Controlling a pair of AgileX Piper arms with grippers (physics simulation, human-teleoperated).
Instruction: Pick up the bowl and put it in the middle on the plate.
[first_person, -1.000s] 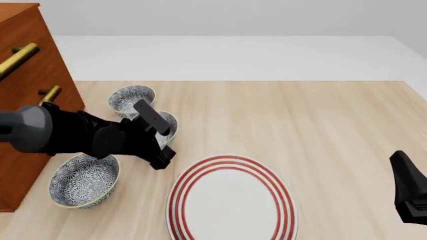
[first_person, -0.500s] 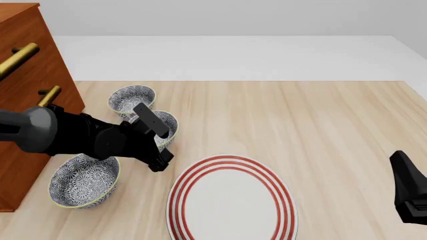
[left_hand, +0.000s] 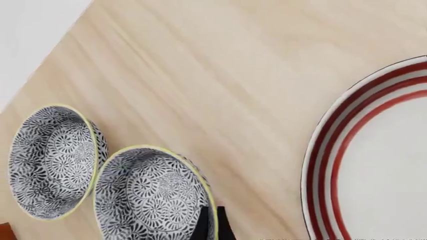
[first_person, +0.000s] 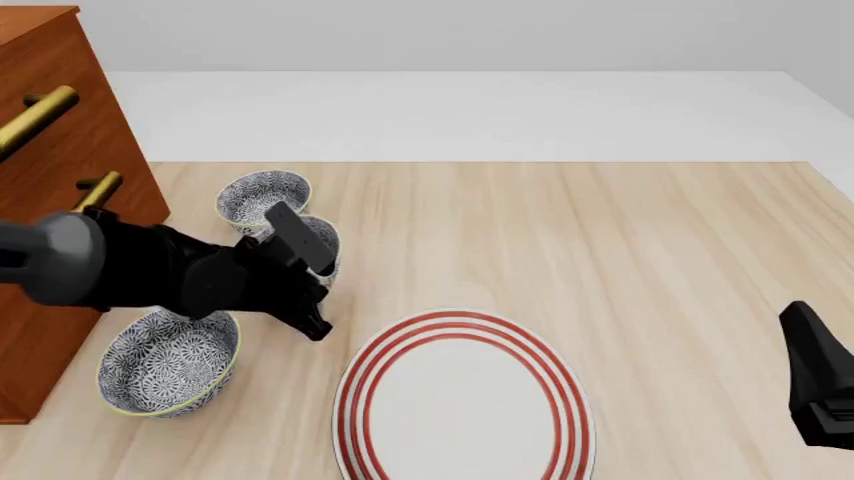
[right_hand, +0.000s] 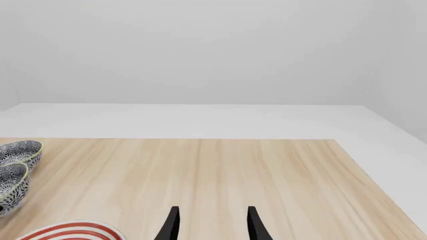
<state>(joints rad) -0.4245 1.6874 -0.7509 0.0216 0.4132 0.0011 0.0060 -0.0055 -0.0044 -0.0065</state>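
Left claw (first_person: 315, 290): clenched on the near rim of the bowl (first_person: 318, 246), left of frame centre in the front view. The bowl sits just above and left of the plate (first_person: 461, 400), which occupies the lower centre of the table (first_person: 601, 240). Right claw (right_hand: 211, 225): released, fingers parted, at the lower right edge, holding nothing.

In the front view the left arm (first_person: 160, 275) covers most of the bowl (first_person: 320, 245), and the picture's lower edge cuts the plate (first_person: 461, 400). The right claw (first_person: 821, 390) shows only as a dark body at the frame's edge, fingertips out of sight. In the left wrist view only the tips of the left claw (left_hand: 212, 224) show, closed over the bowl's rim.
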